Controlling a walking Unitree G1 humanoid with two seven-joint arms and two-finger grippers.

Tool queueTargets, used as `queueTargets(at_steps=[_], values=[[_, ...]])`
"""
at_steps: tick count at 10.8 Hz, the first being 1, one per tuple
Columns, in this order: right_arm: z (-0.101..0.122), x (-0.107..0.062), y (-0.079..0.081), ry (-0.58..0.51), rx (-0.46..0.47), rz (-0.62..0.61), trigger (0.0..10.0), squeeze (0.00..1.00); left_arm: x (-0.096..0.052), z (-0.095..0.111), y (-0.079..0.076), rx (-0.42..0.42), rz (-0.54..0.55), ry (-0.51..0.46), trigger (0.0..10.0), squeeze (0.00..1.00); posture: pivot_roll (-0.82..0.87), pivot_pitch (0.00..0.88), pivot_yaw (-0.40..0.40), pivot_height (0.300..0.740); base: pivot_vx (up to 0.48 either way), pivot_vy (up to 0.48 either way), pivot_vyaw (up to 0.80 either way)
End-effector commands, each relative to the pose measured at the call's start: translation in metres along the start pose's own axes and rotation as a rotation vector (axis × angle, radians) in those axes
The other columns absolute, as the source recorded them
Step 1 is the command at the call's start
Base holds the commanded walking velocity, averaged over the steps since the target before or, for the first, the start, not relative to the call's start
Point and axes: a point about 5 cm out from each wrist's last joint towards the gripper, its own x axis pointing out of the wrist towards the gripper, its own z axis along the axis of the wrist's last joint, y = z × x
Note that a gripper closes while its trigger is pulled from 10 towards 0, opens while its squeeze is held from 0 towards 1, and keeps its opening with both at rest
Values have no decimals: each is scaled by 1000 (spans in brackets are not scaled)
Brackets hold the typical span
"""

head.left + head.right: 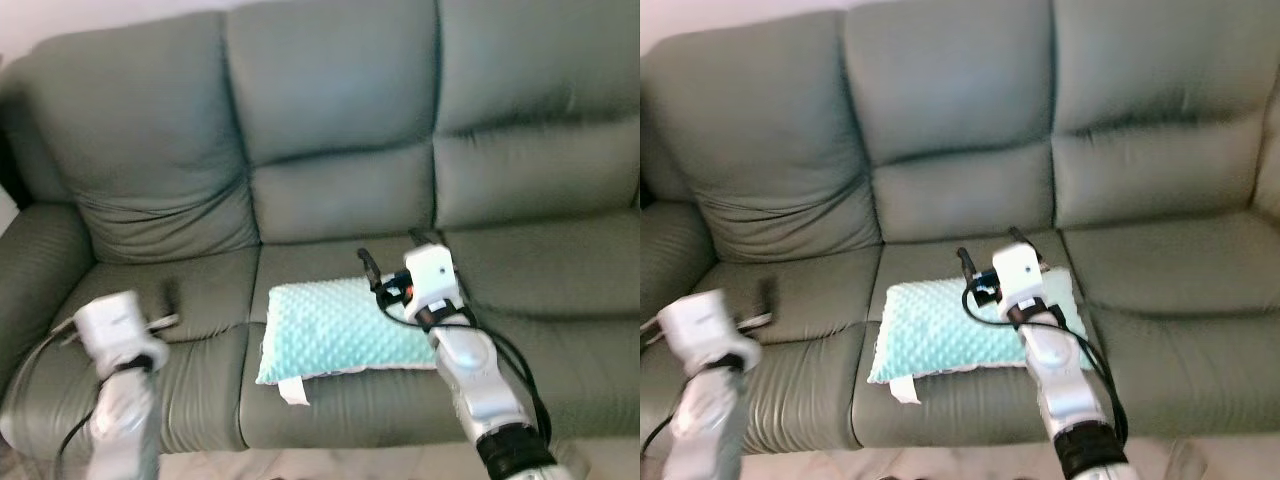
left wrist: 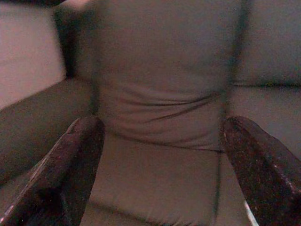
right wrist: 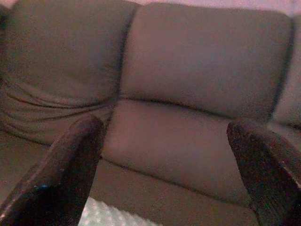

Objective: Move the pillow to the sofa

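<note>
Pillow (image 1: pixel 345 330), pale mint with a dotted texture and a white tag at its front corner, lies flat on the middle seat cushion of the grey-green sofa (image 1: pixel 330 120), front edge near the seat's front. Right tool (image 1: pixel 392 252) sits above the pillow's rear right portion, both black fingers spread wide apart and pointing toward the backrest, nothing held between them; right wrist view shows the pillow's dotted edge just below the open fingers (image 3: pixel 61 183). Left tool (image 2: pixel 164 174) hovers over the left seat cushion, well apart from the pillow, fingers (image 2: pixel 70 169) likewise wide open and empty, facing the left backrest and armrest.
</note>
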Motion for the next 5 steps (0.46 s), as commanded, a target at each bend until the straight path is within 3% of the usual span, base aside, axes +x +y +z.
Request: queueTargets(at_steps=[1,2,5], values=[[6,6,5,-5,8,38,10000,0,-1,1,10,-5,81,24,10000,0,-208,0,95,740,0,0,0],[7,8,7,1,3,77,10000,0,-4,0,13,-29,124,44,10000,0,-197,0,70,740,0,0,0],[9,13,13,3,6,130,10000,0,-5,7,-5,-49,55,35,10000,0,-178,0,66,740,0,0,0]])
